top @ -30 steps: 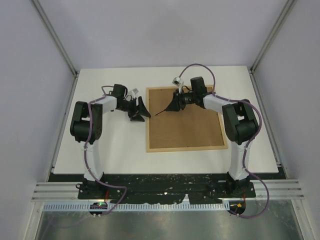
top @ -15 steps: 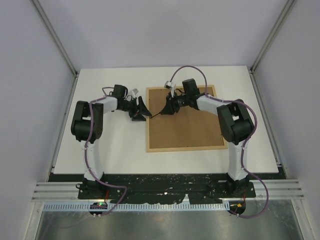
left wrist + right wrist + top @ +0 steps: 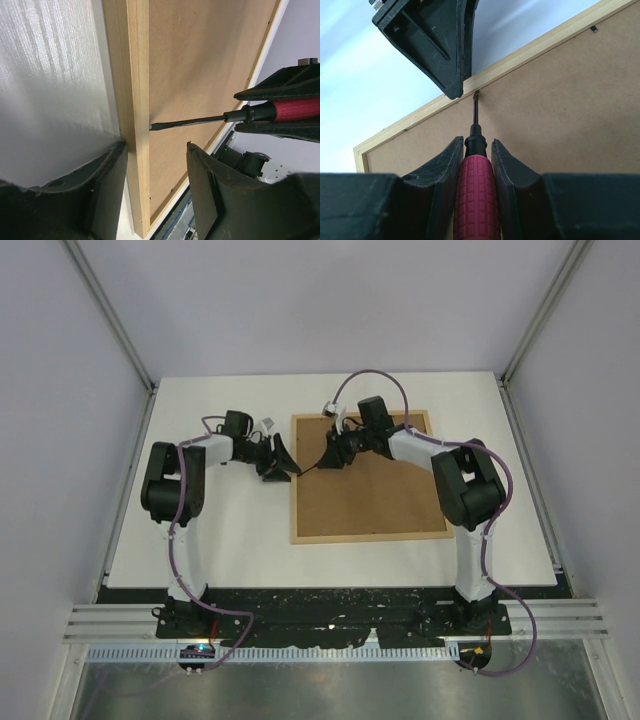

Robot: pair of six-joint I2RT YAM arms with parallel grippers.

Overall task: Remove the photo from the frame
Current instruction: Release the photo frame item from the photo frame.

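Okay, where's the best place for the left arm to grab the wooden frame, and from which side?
Probably its left rail, from above, fingers astride it: one outside on the table, one over the backing. The frame lies flat, back up, so only that narrow raised edge can be pinched. Stay clear of the screwdriver tip there.

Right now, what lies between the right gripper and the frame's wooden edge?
Only the screwdriver shaft that the right gripper holds, over the brown backing; its tip reaches the frame. The right wrist view shows it.
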